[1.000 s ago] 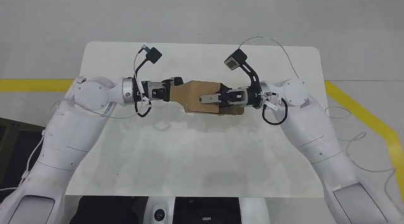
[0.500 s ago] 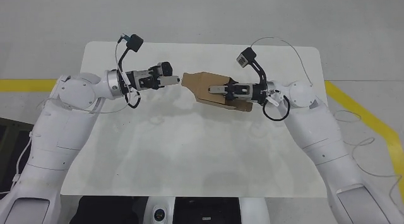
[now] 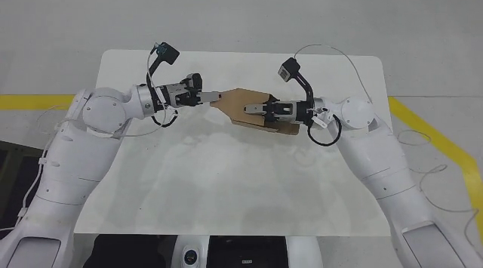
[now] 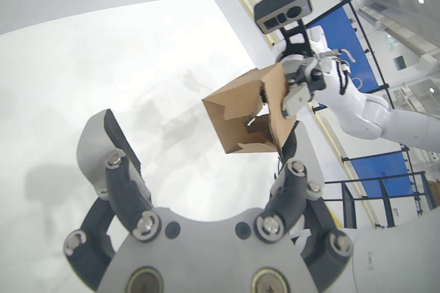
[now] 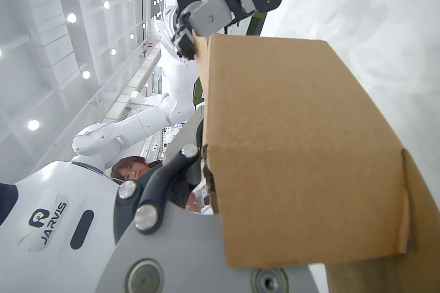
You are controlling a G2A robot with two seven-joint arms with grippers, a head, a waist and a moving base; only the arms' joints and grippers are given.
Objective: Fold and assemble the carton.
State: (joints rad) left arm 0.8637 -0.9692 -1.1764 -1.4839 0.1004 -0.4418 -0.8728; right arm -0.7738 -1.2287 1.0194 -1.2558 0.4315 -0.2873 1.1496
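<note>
A brown carton (image 3: 249, 104), partly folded with loose flaps, hangs above the white table (image 3: 226, 185). My right gripper (image 3: 262, 108) is shut on one of its side panels, clamping the cardboard (image 4: 240, 115) between its fingers (image 4: 297, 95). In the right wrist view the carton (image 5: 292, 143) hides most of that gripper; one finger (image 5: 168, 174) shows beside it. My left gripper (image 3: 212, 99) is open at the carton's pointed far end. One of its fingers (image 4: 292, 150) sits against a flap edge, and the other finger (image 4: 113, 136) stands well clear.
A yellow floor line (image 3: 38, 102) runs past both sides of the table. The near half of the table top (image 3: 241, 200) is bare white surface.
The left gripper stayed open, drew back from the carton, then came up to its pointed end again. The right gripper carried the carton slightly toward the table's far side.
</note>
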